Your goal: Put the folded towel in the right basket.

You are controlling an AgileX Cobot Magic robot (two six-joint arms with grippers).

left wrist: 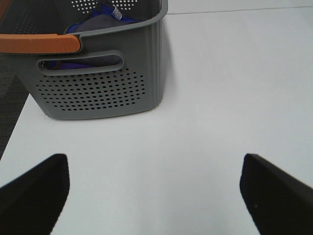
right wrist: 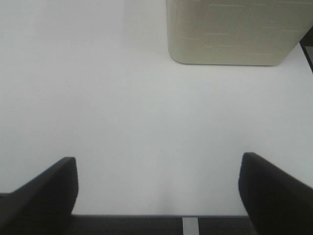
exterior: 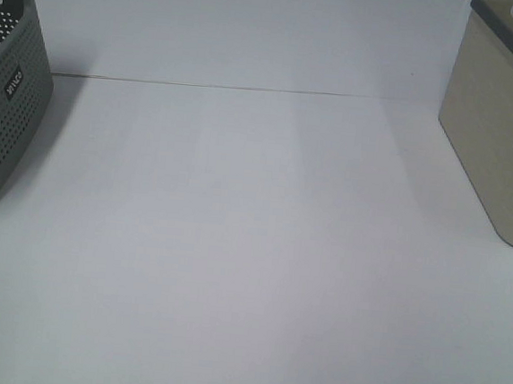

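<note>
The right basket (exterior: 504,133) is beige and stands at the table's right edge; it also shows in the right wrist view (right wrist: 230,32). No folded towel lies on the table. A blue and grey cloth (left wrist: 98,22) lies inside the grey perforated basket (left wrist: 98,88) on the left; I cannot tell whether it is the towel. My left gripper (left wrist: 154,193) is open and empty, above bare table short of the grey basket. My right gripper (right wrist: 157,193) is open and empty, above bare table short of the beige basket. Neither gripper shows in the exterior high view.
The grey basket (exterior: 4,98) stands at the table's left edge and has an orange handle (left wrist: 39,44). A white wall closes the back of the white table (exterior: 250,263). The table's near edge shows in the right wrist view (right wrist: 146,215).
</note>
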